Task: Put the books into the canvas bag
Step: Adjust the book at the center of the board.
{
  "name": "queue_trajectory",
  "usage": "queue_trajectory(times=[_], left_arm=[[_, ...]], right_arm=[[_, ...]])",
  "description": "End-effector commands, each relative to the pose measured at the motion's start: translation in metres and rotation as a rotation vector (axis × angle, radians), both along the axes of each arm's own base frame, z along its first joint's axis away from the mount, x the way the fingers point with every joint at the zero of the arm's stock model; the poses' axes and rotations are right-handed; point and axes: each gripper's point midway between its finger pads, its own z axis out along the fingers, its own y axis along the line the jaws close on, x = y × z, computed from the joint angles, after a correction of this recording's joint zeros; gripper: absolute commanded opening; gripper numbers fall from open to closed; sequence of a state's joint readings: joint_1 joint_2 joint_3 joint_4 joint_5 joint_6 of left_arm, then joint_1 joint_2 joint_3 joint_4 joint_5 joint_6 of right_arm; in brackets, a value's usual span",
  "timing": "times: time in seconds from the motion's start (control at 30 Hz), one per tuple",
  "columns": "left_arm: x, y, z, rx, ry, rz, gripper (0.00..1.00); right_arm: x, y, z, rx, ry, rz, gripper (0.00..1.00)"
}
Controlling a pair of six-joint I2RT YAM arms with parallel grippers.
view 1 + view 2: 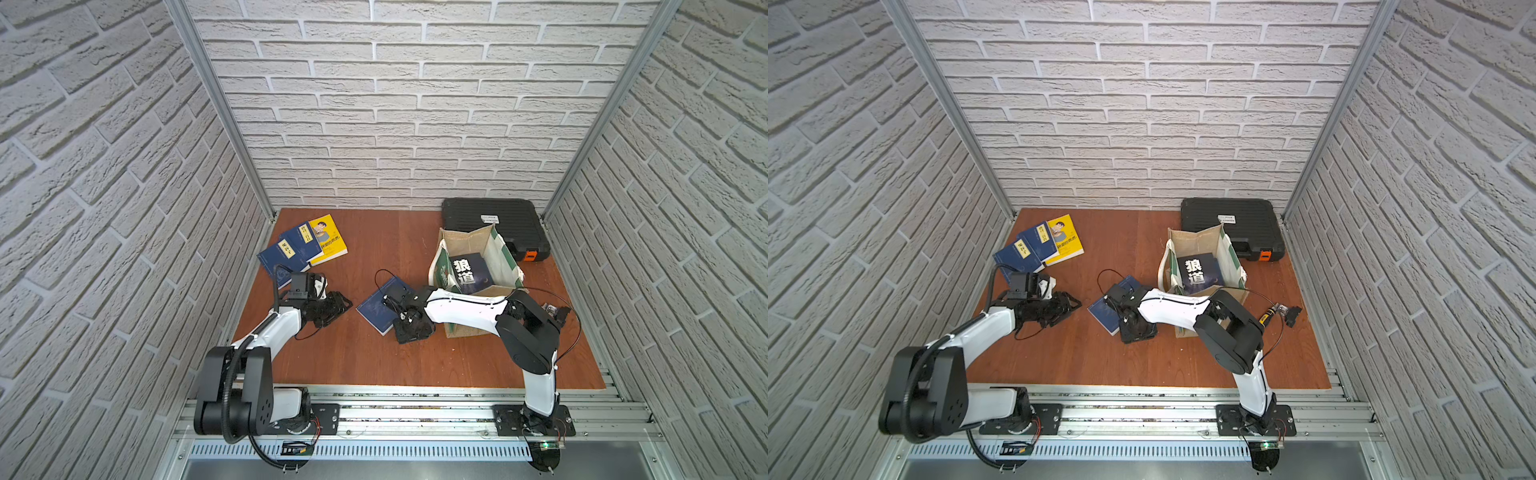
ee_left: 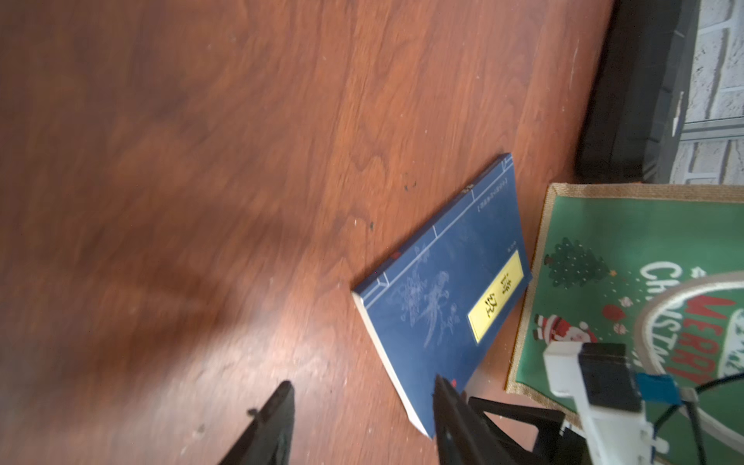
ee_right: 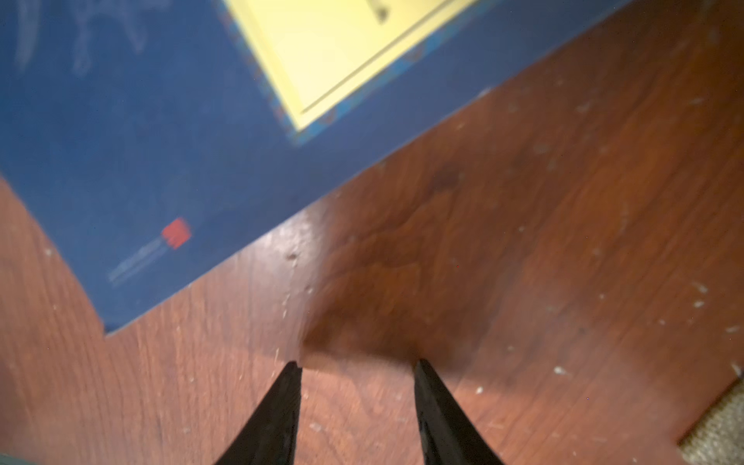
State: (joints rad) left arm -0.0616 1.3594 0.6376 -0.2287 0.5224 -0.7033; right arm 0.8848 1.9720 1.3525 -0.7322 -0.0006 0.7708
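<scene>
The right gripper (image 3: 358,364) is down close to the worktop (image 3: 523,241), its jaws parted about halfway with nothing between them. The navy book (image 3: 120,141) lies flat just beside the tips, untouched. The left gripper (image 2: 362,406) is likewise spread and empty, near the same book. The canvas bag (image 1: 467,241) stands upright just beyond it, with a dark book (image 1: 469,272) already inside. Three more books (image 1: 303,245) lie overlapped at the far left.

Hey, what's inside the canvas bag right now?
The canvas bag holds a dark book with large white characters on its cover. Anything beneath that book is covered and cannot be seen.
</scene>
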Motion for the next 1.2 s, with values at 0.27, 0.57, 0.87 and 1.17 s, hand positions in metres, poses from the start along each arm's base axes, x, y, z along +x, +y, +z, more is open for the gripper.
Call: queue_trajectory(times=[0.27,0.57,0.87,1.17], left_arm=[[0.058,-0.048,-0.016,0.001,-0.006,-0.134,0.55],[0.019,-0.087,-0.046,0.016,0.108,-0.256,0.54],[-0.031,-0.120,-0.037,-0.040,0.066,-0.244,0.54],[-0.027,-0.115,-0.024,-0.148,0.037,-0.160,0.53]], right_arm=[[0.034,0.001,0.019,0.143,-0.056,-0.087,0.38],[0.048,-0.013,0.012,0.180,-0.022,-0.121,0.42],[0.056,-0.033,0.016,0.156,-0.010,-0.092,0.42],[0.050,-0.058,0.024,0.052,-0.044,-0.070,0.41]])
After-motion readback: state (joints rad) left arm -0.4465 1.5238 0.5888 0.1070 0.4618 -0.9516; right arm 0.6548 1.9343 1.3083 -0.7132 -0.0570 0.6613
